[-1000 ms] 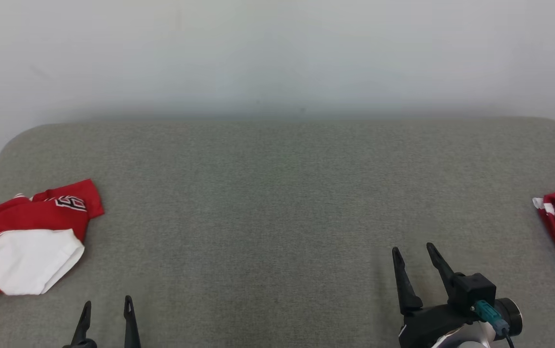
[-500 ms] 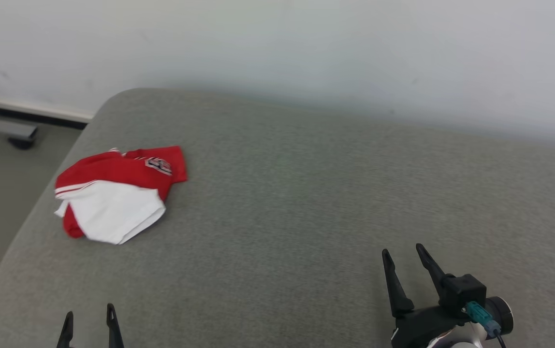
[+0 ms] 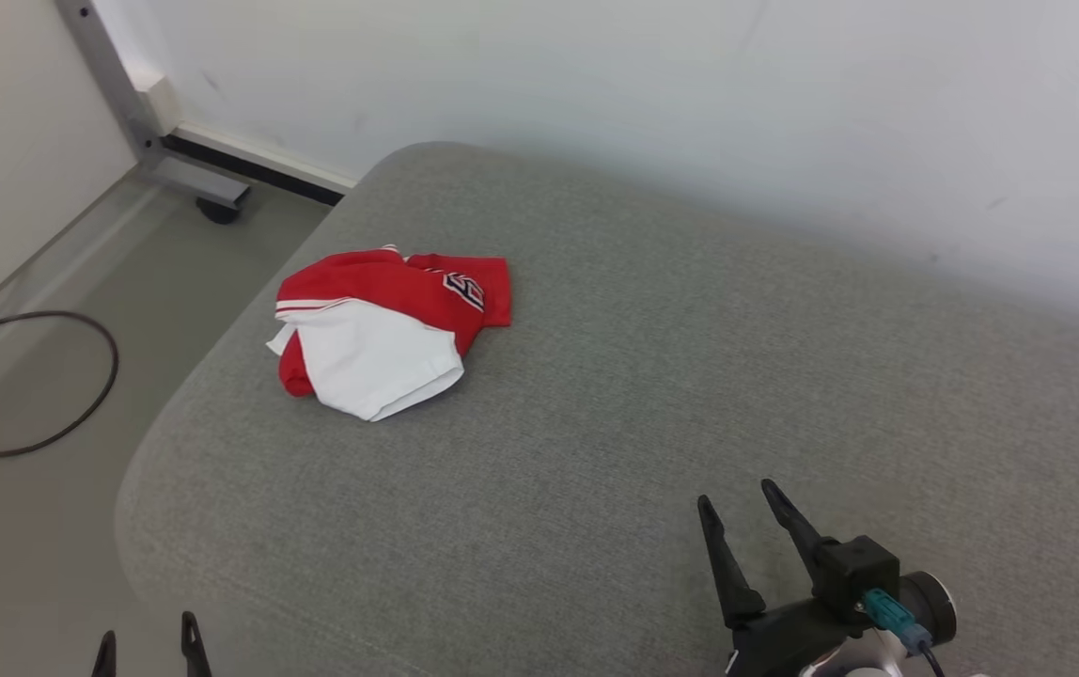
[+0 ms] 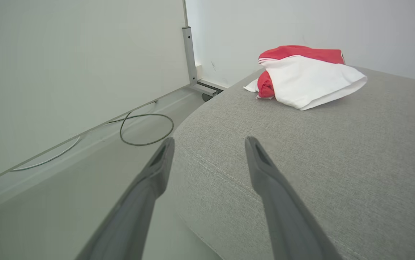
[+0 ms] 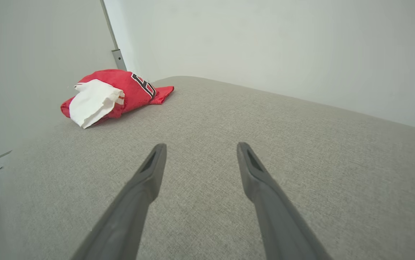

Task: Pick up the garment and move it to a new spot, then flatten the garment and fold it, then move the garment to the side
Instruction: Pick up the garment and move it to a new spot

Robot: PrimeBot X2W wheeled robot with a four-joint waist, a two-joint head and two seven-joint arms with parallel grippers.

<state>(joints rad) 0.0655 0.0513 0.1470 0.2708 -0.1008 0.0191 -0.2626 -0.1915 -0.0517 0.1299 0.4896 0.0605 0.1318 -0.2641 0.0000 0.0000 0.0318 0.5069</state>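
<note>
White wall, grey couch, cable

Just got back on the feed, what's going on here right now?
Nothing is in hand at the moment. The red and white garment lies bunched up near the far left corner of the grey cushion, and neither arm touches it. The left claw and right claw are both open and empty at the near side, well short of the garment. The pick-up has not yet begun.

grey fabric cushion surface, rounded corner, crumpled red-and-white garment lying near its far left corner
</note>
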